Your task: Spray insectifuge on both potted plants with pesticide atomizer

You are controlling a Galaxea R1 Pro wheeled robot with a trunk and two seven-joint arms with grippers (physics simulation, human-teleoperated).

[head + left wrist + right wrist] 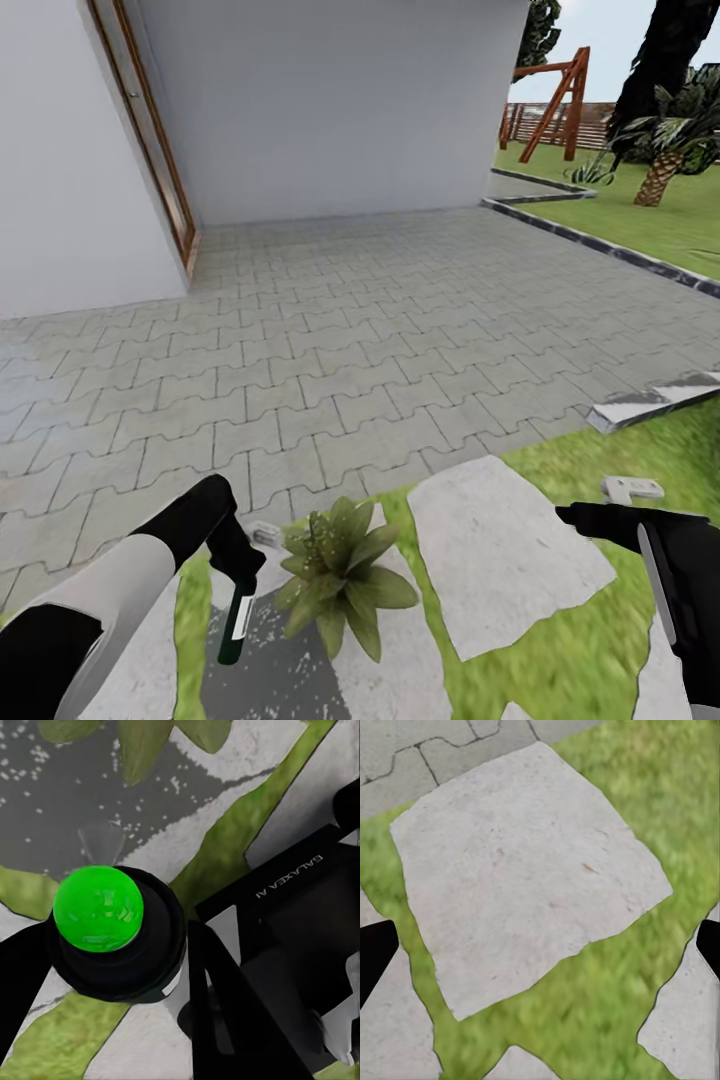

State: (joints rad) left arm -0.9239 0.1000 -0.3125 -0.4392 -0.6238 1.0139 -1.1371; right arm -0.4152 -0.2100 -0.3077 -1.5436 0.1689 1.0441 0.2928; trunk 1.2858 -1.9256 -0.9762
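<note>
My left gripper (236, 568) is shut on the pesticide atomizer (238, 620), a dark green bottle with a white label that hangs low over the ground. In the left wrist view the bottle's round top (97, 907) glows green between my black fingers (217, 1005). One potted plant (340, 575), a rosette of broad green leaves flecked with white specks, stands just right of the bottle; its leaves (142, 742) edge the wrist view. White specks dot the dark patch of stone (45, 795). The second potted plant is out of view. My right gripper (540, 952) hangs open over a stepping stone (525, 870).
Grey paving (330, 330) runs to the house wall (330, 100) and a wooden door frame (160, 150). Stepping stones (500, 560) lie in the lawn (600, 450). A kerb (600, 245), a palm (665, 150), a swing frame (555, 100) and a slat fence stand at the right.
</note>
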